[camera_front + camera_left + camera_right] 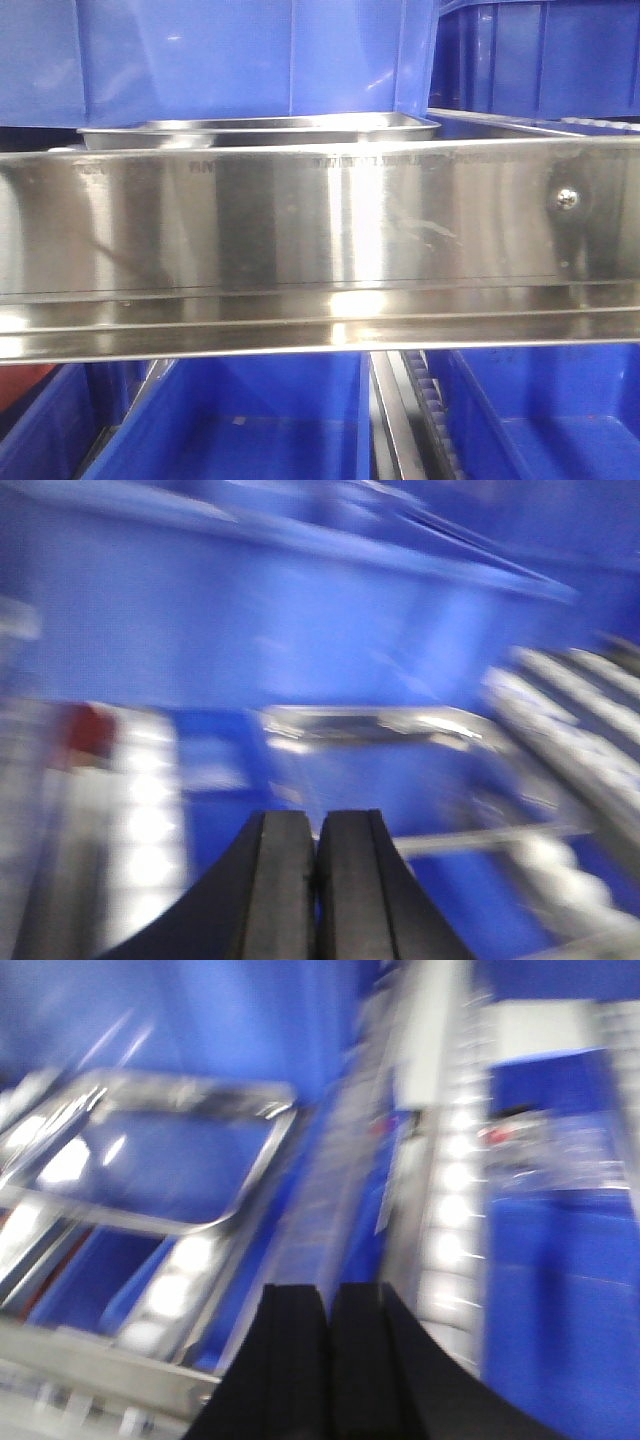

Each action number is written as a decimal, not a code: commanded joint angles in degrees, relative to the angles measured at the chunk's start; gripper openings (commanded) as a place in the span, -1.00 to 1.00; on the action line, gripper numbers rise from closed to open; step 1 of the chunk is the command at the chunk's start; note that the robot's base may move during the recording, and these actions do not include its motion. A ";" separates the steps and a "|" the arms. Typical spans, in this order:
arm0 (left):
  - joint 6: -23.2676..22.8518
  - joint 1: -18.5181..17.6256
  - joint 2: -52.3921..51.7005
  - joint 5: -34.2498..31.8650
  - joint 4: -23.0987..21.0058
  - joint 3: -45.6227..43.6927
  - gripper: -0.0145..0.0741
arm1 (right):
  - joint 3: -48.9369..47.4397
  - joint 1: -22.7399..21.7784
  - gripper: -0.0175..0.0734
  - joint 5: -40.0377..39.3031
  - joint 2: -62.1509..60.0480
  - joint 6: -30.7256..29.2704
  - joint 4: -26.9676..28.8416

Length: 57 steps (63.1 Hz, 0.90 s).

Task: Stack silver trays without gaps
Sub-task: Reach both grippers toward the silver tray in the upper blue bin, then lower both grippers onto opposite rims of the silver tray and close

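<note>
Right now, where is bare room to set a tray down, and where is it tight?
The silver tray has a bare bottom inside its rim. Below the shelf rail, the lower blue bins look empty. Crowded: hardly any gap shows between the tray rim and the upper blue bin.

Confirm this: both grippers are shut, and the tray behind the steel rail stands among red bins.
Wrong colour: the bins are blue, not red; the front view shows it. The left gripper and right gripper are shut, tray behind the rail.
</note>
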 commanded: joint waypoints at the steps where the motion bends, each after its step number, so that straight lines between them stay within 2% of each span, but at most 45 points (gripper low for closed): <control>1: 3.04 -3.74 2.94 -4.58 -7.64 -0.53 -0.67 | -2.48 2.81 -0.79 -2.97 4.38 -4.20 2.31; 6: 3.17 -6.43 4.64 -8.54 -6.77 -0.61 -0.67 | -4.23 4.20 -0.79 -3.95 7.85 -3.58 2.31; 12: 3.17 -7.38 6.26 -12.27 -5.03 -0.74 -0.67 | -5.57 4.19 -0.79 -6.56 11.20 0.27 2.31; 20: 3.17 -7.38 10.63 -12.27 -4.92 -2.49 -0.67 | -6.43 4.43 -0.79 -7.68 15.01 1.63 2.17; 30: 3.17 -7.38 16.69 -12.27 -5.03 -4.32 -0.67 | -6.69 9.24 -0.77 -9.49 17.28 2.88 1.15; 35: 3.17 -7.38 19.30 -12.22 -5.03 -5.19 -0.67 | -7.11 11.87 -0.74 -10.85 17.96 10.01 -3.53; 42: 3.17 -7.38 22.72 -12.12 -5.03 -6.84 -0.67 | -8.54 15.57 -0.74 -11.48 18.79 26.96 -19.22; 47: 3.17 -7.38 24.93 -12.12 -4.80 -8.20 -0.67 | -9.40 17.40 -0.74 -10.35 19.79 35.92 -28.59; 52: 3.17 -7.38 27.71 -10.88 -3.93 -9.69 -0.67 | -10.45 18.63 -0.74 -6.78 21.55 41.59 -35.89; 57: 3.17 -7.38 31.11 -7.58 -3.93 -12.17 -0.67 | -11.26 19.46 -0.74 -3.80 23.65 43.14 -37.34</control>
